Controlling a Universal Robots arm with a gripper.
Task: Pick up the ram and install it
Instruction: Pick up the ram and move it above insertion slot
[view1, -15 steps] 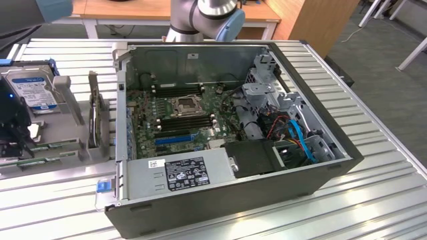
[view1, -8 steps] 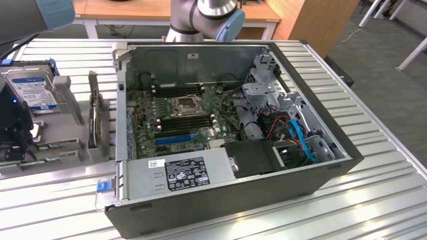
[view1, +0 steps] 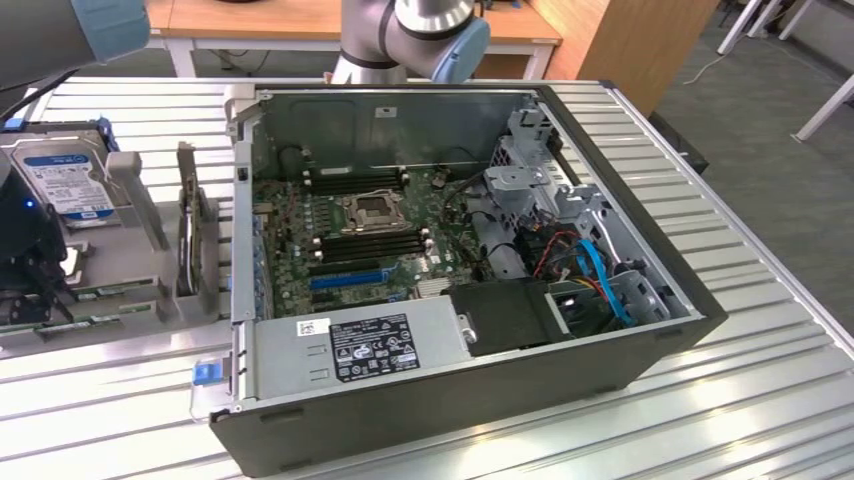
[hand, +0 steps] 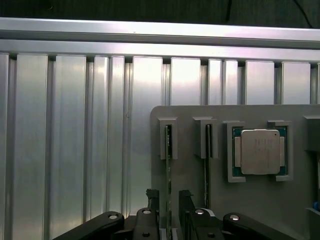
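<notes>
- The pick-up step is in hand: nothing is lifted yet, and the ram (hand: 168, 165) stands on its edge in a slot of the grey holder tray (hand: 190, 112).
- In the wrist view the gripper (hand: 169, 196) is spread open, with one of its dark fingers (hand: 152, 197) on each side of the thin green board. I cannot tell whether either pad touches it.
- A second stick (hand: 206, 150) stands in the neighbouring slot, just beside the finger on that side. The square processor chip (hand: 260, 151) sits in its own pocket further along the tray.
- The tray rests on the slatted aluminium table (hand: 75, 140).
- The install step is not begun. In the exterior view the open computer case (view1: 641, 340) lies on the table with its motherboard (view1: 287, 240) exposed, and the dark memory slots (view1: 374, 240) run beside the processor socket (view1: 370, 210).
- As I judge it, the grasp calls for the fingers to close squarely on the board's flat faces, centred on the stick and clear of its neighbour.
- The lift would then have to run straight along the slot so the board does not bind or tilt.
</notes>
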